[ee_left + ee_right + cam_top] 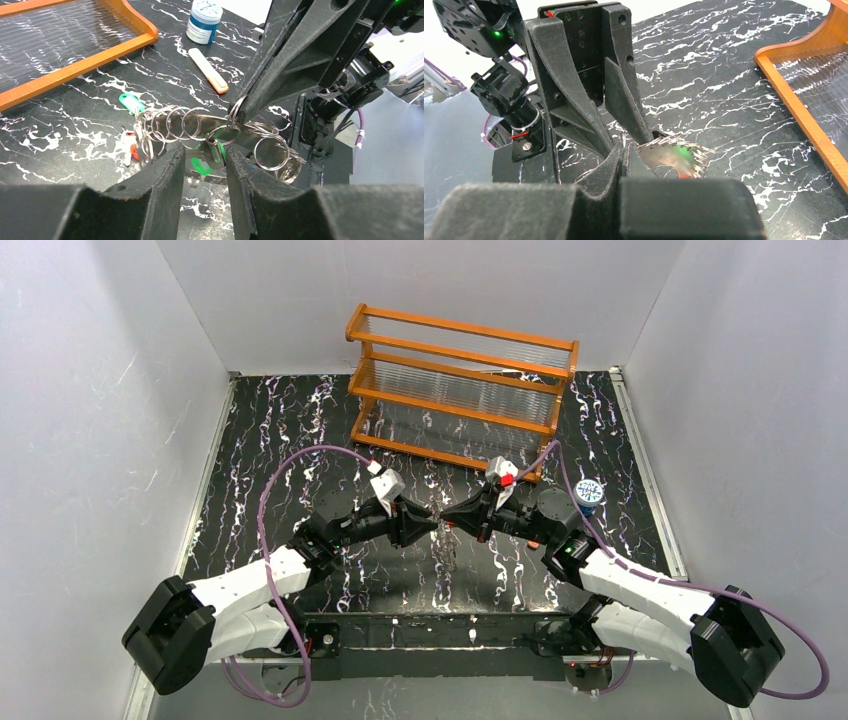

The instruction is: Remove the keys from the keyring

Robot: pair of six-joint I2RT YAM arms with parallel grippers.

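The keyring (202, 120) hangs above the table, a grey toothed plate with several small silver split rings along its edge. My right gripper (239, 106) is shut on its rim, and its closed tips (625, 149) pinch the jagged edge of the keyring (669, 157). My left gripper (205, 150) stands open just under the keyring. A green-headed key (201, 166) dangles between its fingers, close to the right one. Another green-headed key (131, 102) and a red-headed key (132, 150) sit at the ring's left end. From above, the left gripper (430, 524) and the right gripper (448, 520) meet tip to tip.
An orange wooden rack (460, 370) stands at the back of the black marbled table. A small bottle with a blue-white lid (589, 492) stands right of the arms, and a clear tube with an orange cap (208, 70) lies near it. White walls close in both sides.
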